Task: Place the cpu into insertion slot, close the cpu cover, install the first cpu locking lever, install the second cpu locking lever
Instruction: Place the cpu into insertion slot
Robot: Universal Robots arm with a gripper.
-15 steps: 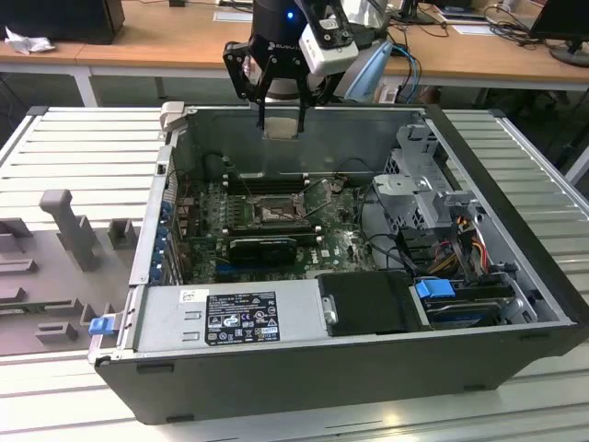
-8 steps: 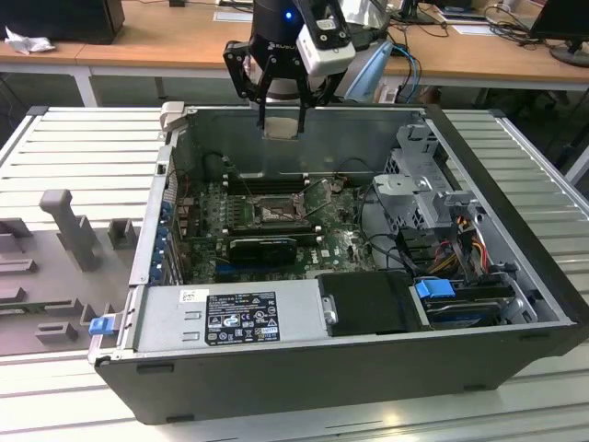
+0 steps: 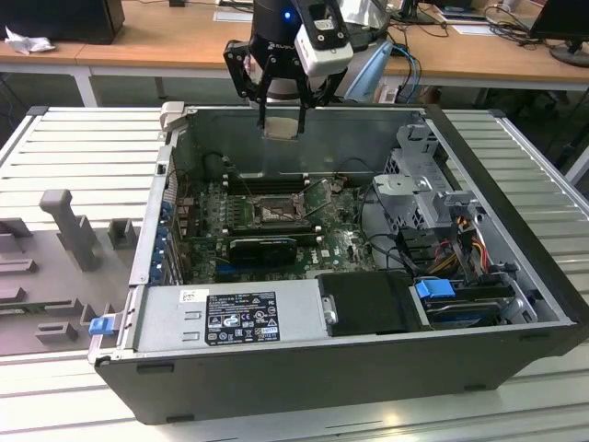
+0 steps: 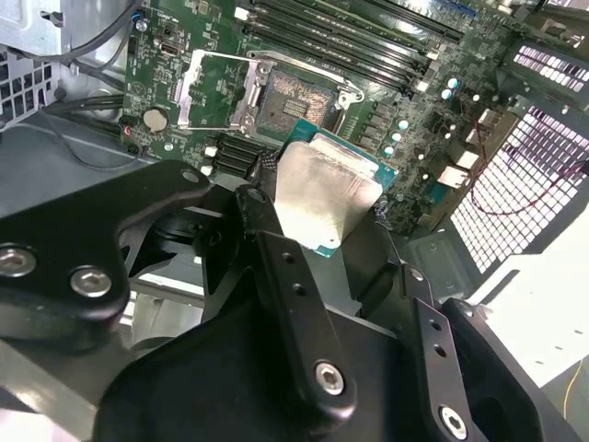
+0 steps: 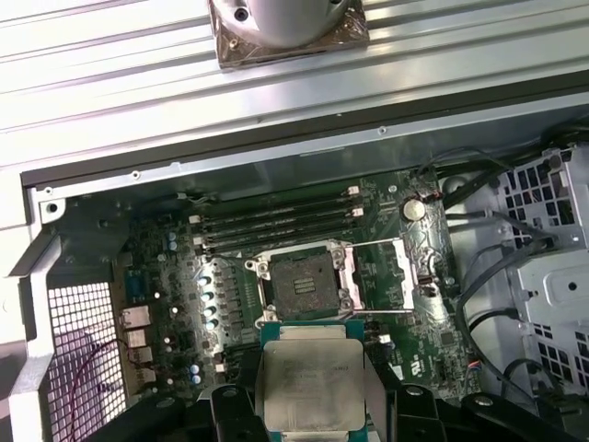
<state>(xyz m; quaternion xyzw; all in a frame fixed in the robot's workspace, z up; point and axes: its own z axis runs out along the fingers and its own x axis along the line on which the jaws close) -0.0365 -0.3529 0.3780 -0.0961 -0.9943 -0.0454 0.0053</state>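
My gripper (image 3: 281, 118) hangs above the inside of the open computer case, shut on the cpu (image 3: 281, 127), a pale silver square chip. In both wrist views the cpu (image 4: 322, 189) (image 5: 308, 382) sits flat between the black fingers (image 4: 276, 267), well above the green motherboard (image 3: 340, 244). The insertion slot (image 3: 274, 212) (image 4: 294, 97) (image 5: 308, 281) lies bare, a dark square with a metal rim. The cpu cover (image 4: 216, 87) (image 5: 385, 272) is swung open and lies beside the slot.
Long black memory slots (image 5: 276, 221) run beside the socket. A power supply (image 3: 230, 318) fills the case's near side, and a drive cage (image 3: 419, 180) with cables stands at the exterior view's right. Grey fixtures (image 3: 69, 226) stand on the ribbed table at the exterior view's left.
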